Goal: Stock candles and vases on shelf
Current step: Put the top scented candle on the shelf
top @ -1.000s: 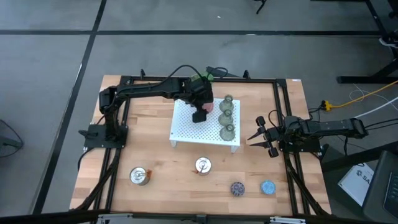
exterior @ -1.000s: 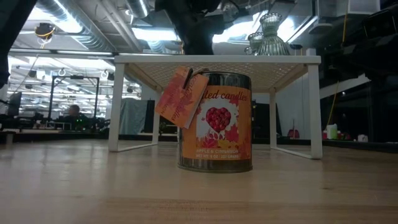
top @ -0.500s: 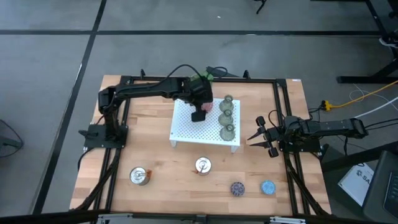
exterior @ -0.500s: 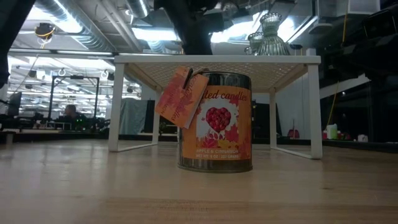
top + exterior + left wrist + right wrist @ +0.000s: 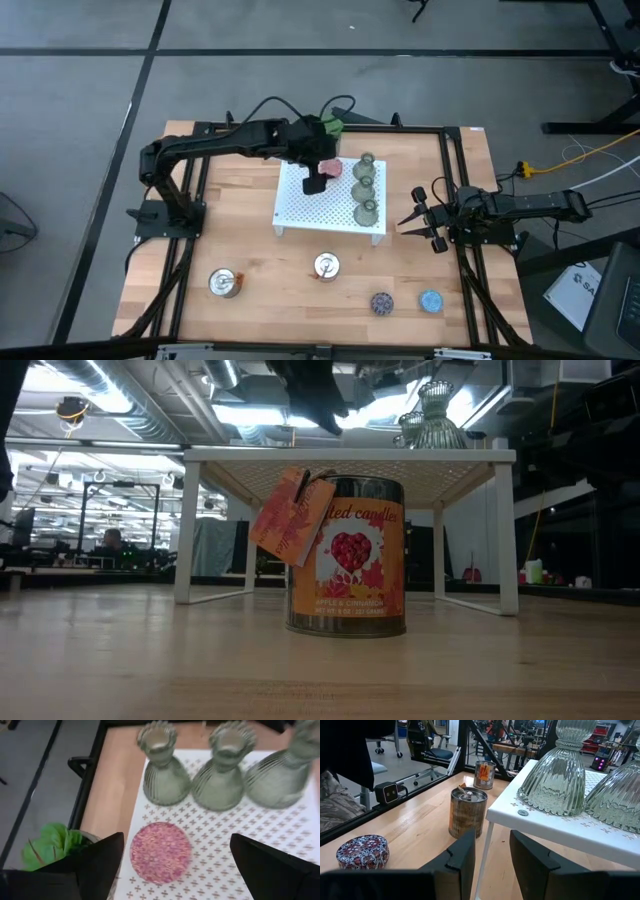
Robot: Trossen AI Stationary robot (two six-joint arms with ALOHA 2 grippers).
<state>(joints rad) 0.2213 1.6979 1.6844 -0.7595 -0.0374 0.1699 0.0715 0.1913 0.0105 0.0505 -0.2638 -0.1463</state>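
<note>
Shelf (image 5: 300,210) holds pink candle (image 5: 160,852) beneath wide left hand (image 5: 314,184); right hand (image 5: 424,222) parted.

Left gripper (image 5: 172,865) open above pink candle (image 5: 161,851), clear either side of it on shelf (image 5: 260,825). Three vases (image 5: 220,767) block just ahead; potted plant (image 5: 47,845) close beside one finger.

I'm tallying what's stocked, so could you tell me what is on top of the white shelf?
On the shelf stand three green vases in a row and one pink candle. The open left gripper hovers above the candle.
</note>
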